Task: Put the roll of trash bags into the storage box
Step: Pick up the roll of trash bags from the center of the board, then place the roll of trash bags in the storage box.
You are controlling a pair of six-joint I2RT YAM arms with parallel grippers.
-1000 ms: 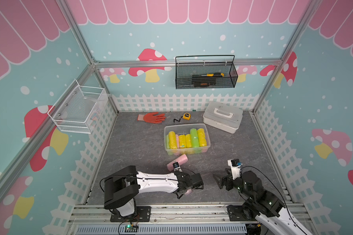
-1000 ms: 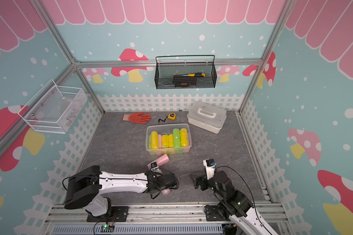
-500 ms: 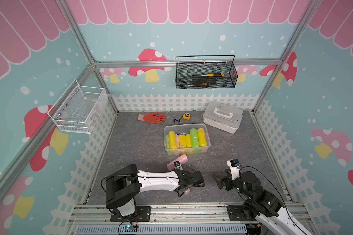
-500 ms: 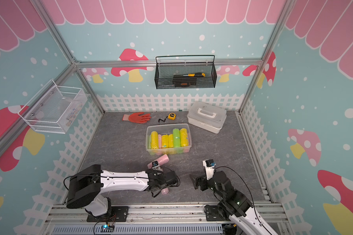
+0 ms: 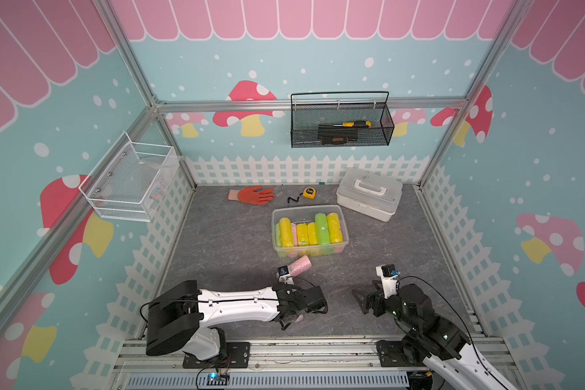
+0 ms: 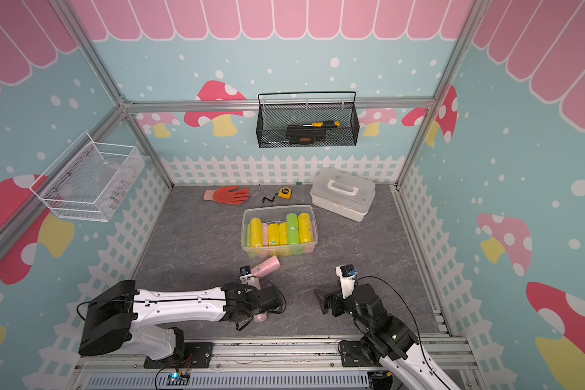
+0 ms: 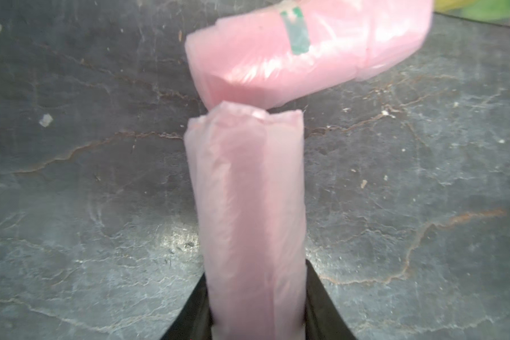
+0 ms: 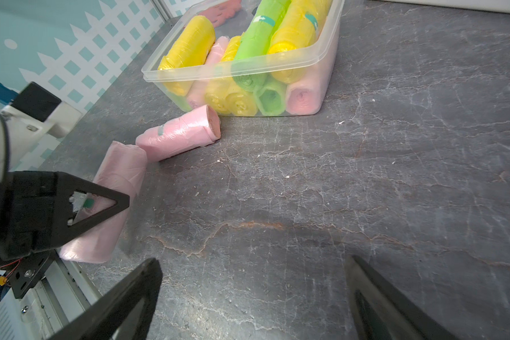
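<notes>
My left gripper (image 7: 255,273) is shut on a pale pink roll of trash bags (image 7: 248,200) just off the grey floor, near the front edge; in a top view only its end (image 6: 260,317) shows under the wrist. A second pink roll (image 5: 299,264) lies just beyond it, its near end almost touching the held roll's tip. The clear storage box (image 5: 274,216) stands behind that roll and holds several yellow, green and pink rolls. Off to the right, my right gripper (image 8: 252,259) hangs open over bare floor.
A white case with a handle (image 5: 368,194) sits at the back right. An orange glove (image 5: 250,195) and a yellow tape measure (image 5: 308,192) lie by the back fence. A black mesh basket (image 5: 341,123) and a white wire basket (image 5: 129,182) hang on the walls.
My left gripper's fingers have closed on the pale pink roll, and its wrist has risen slightly with it. The right arm has stayed put.
</notes>
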